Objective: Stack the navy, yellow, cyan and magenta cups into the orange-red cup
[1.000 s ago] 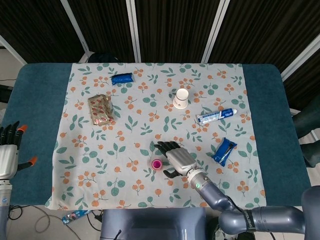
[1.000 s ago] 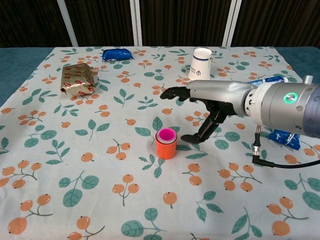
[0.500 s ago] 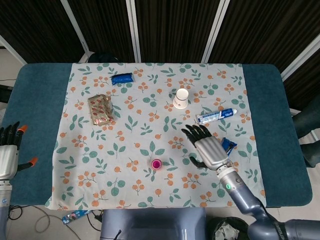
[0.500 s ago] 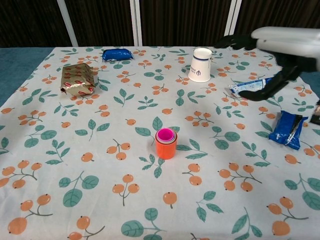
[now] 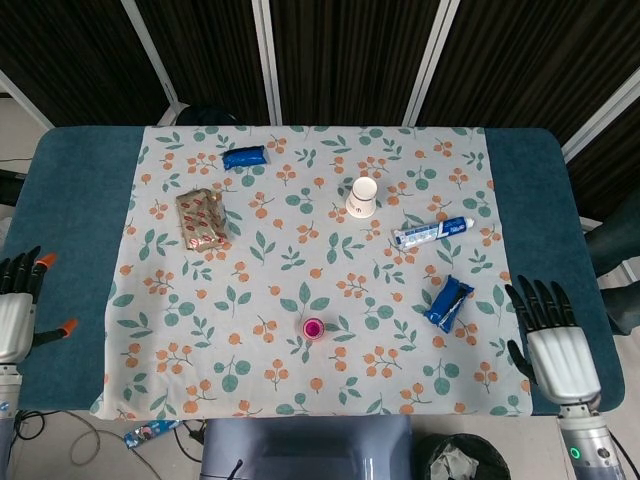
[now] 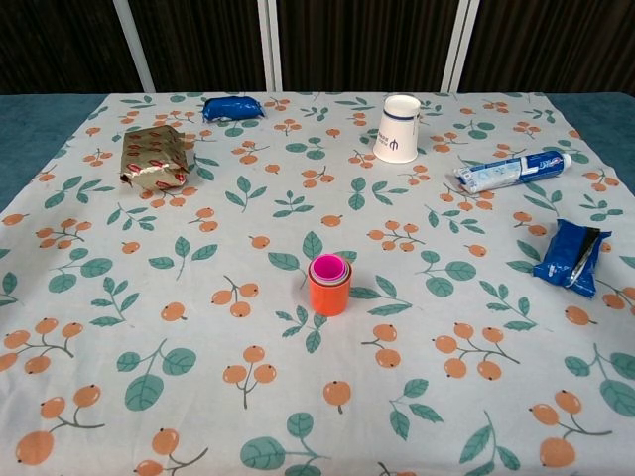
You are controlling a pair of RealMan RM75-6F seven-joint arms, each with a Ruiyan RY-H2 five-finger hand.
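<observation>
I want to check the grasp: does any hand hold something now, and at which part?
Nothing is held. The left hand and right hand are both open and empty.

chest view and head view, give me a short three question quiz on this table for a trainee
1. True or false: the magenta plastic cup sits nested inside the orange-red plastic cup.
2. Which lies nearest the white paper cup? A) dark blue rolled packet B) white and blue toothpaste tube C) gold and red patterned packet
3. Fill in: the right hand and left hand both hold ____.

Key: 1 true; 2 B; 3 nothing
</observation>
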